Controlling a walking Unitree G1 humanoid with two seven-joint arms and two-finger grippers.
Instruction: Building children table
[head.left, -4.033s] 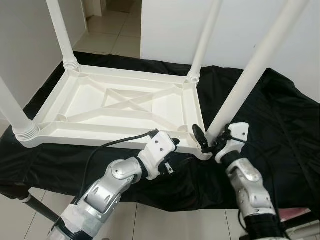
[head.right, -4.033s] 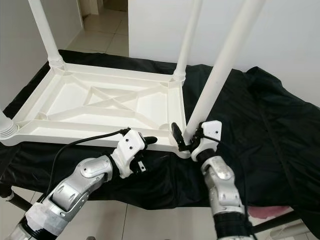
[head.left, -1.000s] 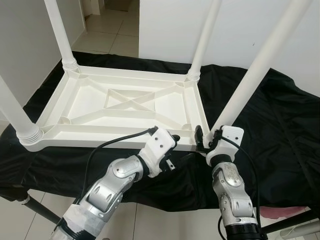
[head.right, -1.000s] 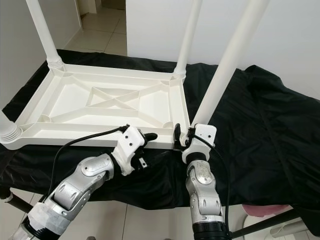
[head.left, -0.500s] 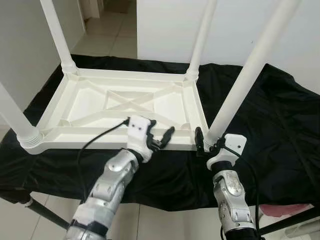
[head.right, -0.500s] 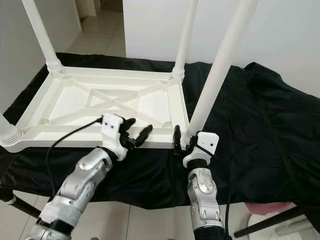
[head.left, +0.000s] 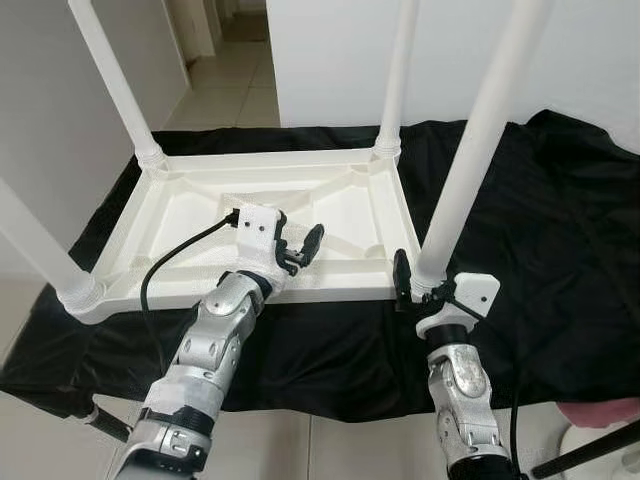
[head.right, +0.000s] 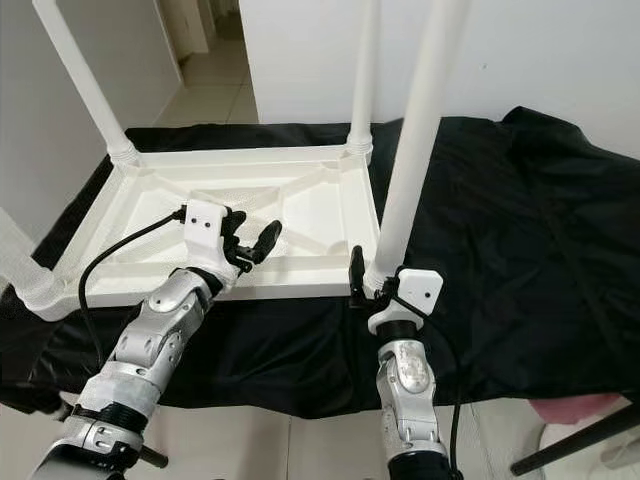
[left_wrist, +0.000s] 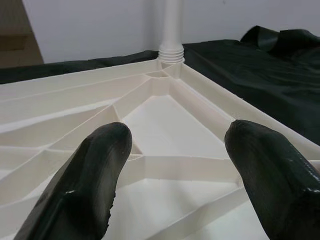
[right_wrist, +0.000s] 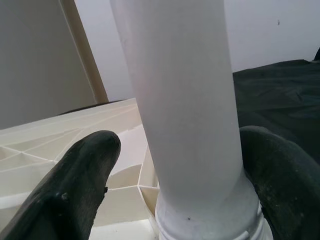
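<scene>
The right gripper (head.left: 412, 285) is straddling the near-right leg (head.left: 470, 150), jaws apart; the left gripper (head.left: 300, 250) is hovering, jaws apart, over the tabletop (head.left: 180, 215).

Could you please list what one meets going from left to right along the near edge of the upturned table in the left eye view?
near-left table leg → left gripper → right gripper around the near-right table leg → black cloth

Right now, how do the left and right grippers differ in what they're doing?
The left gripper hovers open over the upturned tabletop, holding nothing. The right gripper sits lower, at the near right corner, its fingers either side of the table leg at its base. Both have black fingers.
</scene>
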